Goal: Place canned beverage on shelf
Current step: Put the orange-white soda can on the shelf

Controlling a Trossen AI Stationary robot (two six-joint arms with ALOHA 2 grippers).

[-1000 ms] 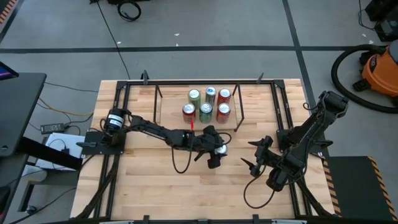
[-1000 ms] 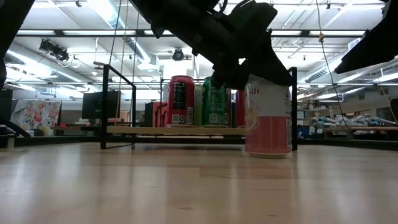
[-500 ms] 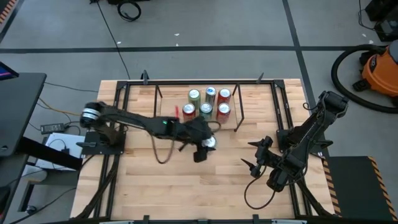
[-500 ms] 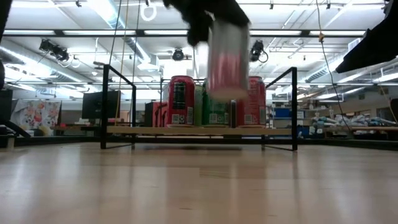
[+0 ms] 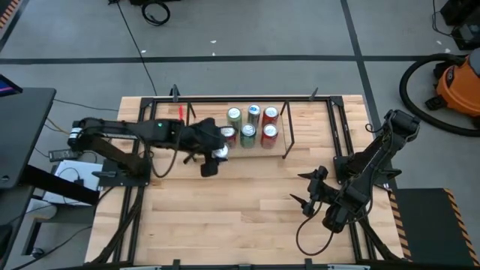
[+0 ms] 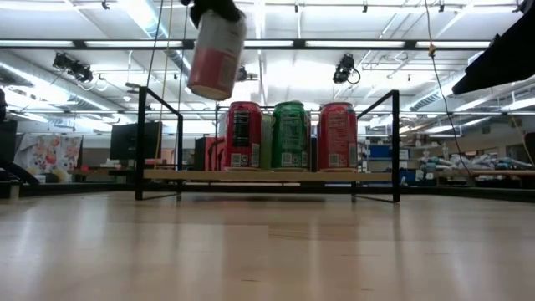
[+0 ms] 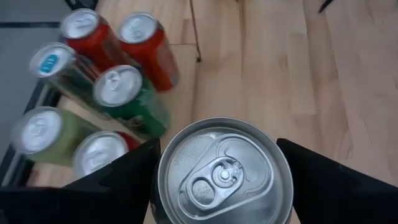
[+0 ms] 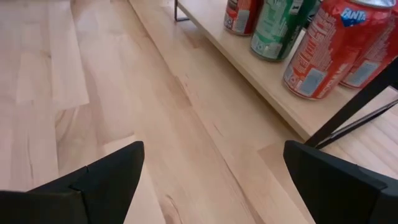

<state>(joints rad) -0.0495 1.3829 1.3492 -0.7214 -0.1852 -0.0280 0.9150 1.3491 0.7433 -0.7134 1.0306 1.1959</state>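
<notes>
My left gripper (image 5: 213,158) is shut on a pink and white can (image 5: 219,152), held high in the air (image 6: 216,57) just in front of the shelf's left part. The shelf (image 5: 204,135) is a low black rod rack with a light wood deck (image 6: 267,176). Several red and green cans (image 5: 248,133) stand upright on the deck's right part; they also show in the left wrist view (image 7: 127,93). My right gripper (image 5: 306,194) is open and empty over the table's right side, its fingers spread wide in its wrist view (image 8: 211,186). My left gripper pinches the can between its two fingers, one on each side of the can's wall just below the top rim (image 7: 160,186). The fingers (image 7: 118,180) come from above, pointing down. The can hangs below them, slightly tilted, top up, lifted clear of the table.
A larger black frame (image 5: 335,127) edges the table, with rails at left and right. Bare wood (image 5: 225,217) lies between the arms toward the near edge. The deck's left part (image 5: 202,124) is bare. An orange vacuum (image 5: 459,82) stands on the floor beyond the table.
My left gripper has lifted the can off the table's middle and carried it up, left and toward the far edge, to the shelf's left front. The can, which stood on the table, now hangs clear and slightly tilted. The gripper has stayed shut on it.
</notes>
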